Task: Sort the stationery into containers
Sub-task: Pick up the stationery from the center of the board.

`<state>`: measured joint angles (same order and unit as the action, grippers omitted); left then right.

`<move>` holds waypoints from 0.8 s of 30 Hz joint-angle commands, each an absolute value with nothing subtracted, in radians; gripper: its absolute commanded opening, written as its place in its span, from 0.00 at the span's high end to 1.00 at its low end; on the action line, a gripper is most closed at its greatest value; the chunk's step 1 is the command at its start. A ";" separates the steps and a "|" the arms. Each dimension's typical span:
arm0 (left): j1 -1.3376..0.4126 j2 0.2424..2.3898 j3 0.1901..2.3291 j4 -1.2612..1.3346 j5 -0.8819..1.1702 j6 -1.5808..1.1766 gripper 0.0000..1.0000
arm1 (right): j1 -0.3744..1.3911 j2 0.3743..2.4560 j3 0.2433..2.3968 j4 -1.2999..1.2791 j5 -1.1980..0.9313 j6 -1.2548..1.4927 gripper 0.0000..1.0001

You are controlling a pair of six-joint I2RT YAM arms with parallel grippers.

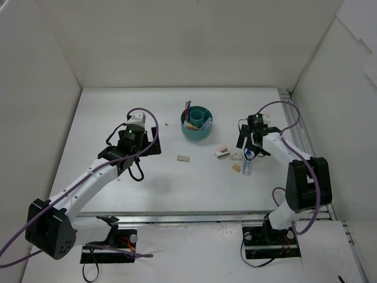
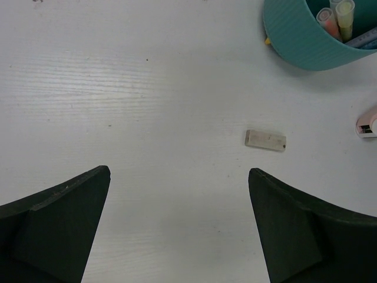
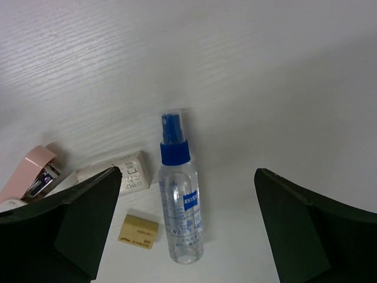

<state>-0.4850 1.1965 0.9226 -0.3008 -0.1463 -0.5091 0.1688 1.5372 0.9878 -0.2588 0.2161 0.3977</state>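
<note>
The teal organizer (image 1: pixel 196 122) stands at the table's middle back with several pens (image 2: pixel 344 15) and a pale block in it; its wall also shows in the left wrist view (image 2: pixel 300 35). A beige eraser (image 1: pixel 183 158) lies flat on the table, ahead and right of my left gripper (image 2: pixel 179 171), which is open and empty (image 1: pixel 151 142). My right gripper (image 1: pixel 252 147) is open above a clear bottle with a blue cap (image 3: pixel 181 206) that lies on its side (image 1: pixel 247 164). The bottle lies between the open jaws, untouched.
Left of the bottle lie a white eraser (image 3: pixel 126 174), a small yellow eraser (image 3: pixel 138 231) and a pink stapler-like item (image 3: pixel 32 171). White walls enclose the table on three sides. A metal rail (image 1: pixel 297 127) runs along the right edge.
</note>
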 commanded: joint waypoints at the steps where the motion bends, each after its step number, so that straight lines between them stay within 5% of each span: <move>1: -0.486 1.193 0.992 -0.293 -0.126 -0.511 0.00 | 0.153 1.607 1.067 -0.258 0.137 0.433 0.07; 10: -0.486 1.187 0.983 -0.305 -0.198 -0.505 0.00 | 0.129 1.690 1.034 -0.253 0.127 0.474 0.32; 16: -0.486 1.201 0.997 -0.310 -0.216 -0.497 0.00 | 0.114 1.709 1.017 -0.230 0.118 0.483 0.74; 24: -0.486 1.204 1.008 -0.305 -0.221 -0.477 0.00 | 0.107 1.707 1.003 -0.216 0.094 0.465 0.74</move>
<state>-0.4850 1.2121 0.9520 -0.3256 -0.2008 -0.4973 0.1169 1.7100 1.0119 -0.2234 0.1135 0.4675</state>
